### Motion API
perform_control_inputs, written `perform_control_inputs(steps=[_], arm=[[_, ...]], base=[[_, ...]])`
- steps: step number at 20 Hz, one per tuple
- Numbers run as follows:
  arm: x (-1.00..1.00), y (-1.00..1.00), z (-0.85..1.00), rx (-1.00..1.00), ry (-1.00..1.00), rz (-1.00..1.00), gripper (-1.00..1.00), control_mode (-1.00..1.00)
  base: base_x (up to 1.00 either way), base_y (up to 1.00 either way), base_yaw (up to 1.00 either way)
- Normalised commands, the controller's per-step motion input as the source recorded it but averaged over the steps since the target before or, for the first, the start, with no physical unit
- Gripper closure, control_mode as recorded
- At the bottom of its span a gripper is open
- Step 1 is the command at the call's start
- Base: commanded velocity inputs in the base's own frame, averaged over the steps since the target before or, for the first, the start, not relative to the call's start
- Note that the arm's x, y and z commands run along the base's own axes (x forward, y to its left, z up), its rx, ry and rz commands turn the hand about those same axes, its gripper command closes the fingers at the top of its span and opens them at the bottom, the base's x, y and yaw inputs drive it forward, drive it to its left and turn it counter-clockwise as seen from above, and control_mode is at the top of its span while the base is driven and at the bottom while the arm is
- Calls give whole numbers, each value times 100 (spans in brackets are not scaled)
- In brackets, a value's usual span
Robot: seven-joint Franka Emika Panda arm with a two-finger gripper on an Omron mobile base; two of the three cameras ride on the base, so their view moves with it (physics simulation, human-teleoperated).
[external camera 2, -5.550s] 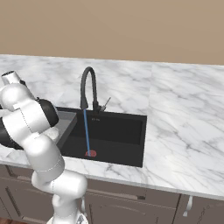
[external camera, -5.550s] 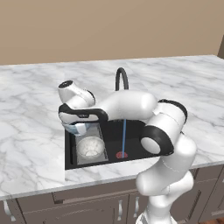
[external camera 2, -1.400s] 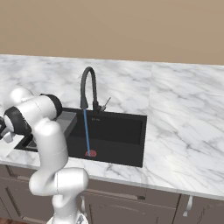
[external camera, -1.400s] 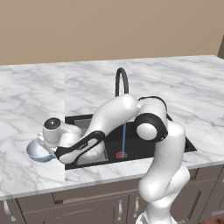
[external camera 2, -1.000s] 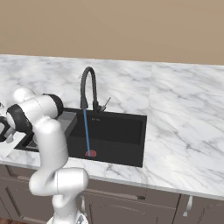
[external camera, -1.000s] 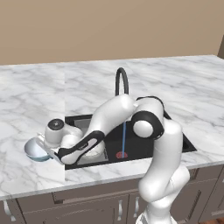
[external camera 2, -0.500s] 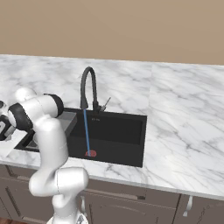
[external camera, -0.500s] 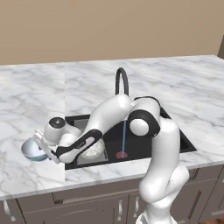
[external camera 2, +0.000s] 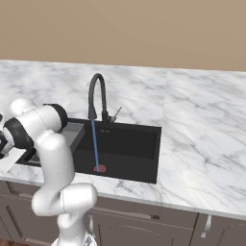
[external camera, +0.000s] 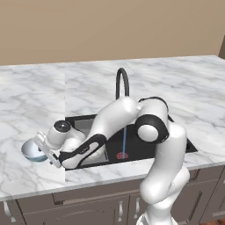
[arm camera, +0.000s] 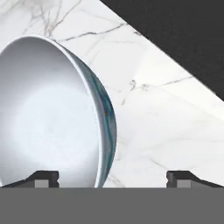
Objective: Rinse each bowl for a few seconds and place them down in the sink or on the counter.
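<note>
Bowl (arm camera: pixel 52 113) on counter (arm camera: pixel 148 127), no readable writing; end effector (arm camera: pixel 111 177) spread wide.

My spot: kitchen. Marble counter (external camera: pixel 184 83), black sink (external camera 2: pixel 129 144) with running faucet (external camera 2: pixel 96 98), brown cabinets (external camera 2: pixel 144 223) below, tan wall (external camera: pixel 110 26).

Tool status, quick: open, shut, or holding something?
Tool: open, its tips apart around the rim of the small round bowl, white inside and pale blue outside, which sits on the white marble counter.

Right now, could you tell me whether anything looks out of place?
Yes: the faucet is running into the sink with nothing under it. The blue-sided bowl sits on the counter.
</note>
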Motion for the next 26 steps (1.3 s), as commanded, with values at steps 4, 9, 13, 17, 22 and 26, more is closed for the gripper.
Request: perform_control_inputs(steps=[4,9,13,17,22,26], arm=[[-20,-11,69,0,3,-1,-100,-100],[-12,-12,86,0,5,0,-100,-100],[-7,-11,94,0,6,-1,-100,-100],[-16,-15,99,0,4,0,-100,-100],[-28,-18,100,0,1,0,-100,-100],[-38,-47,98,-5,0,3,-100,-100]], base=[[0,0,0],[0,0,0],[0,0,0],[0,0,0],[0,0,0],[0,0,0]])
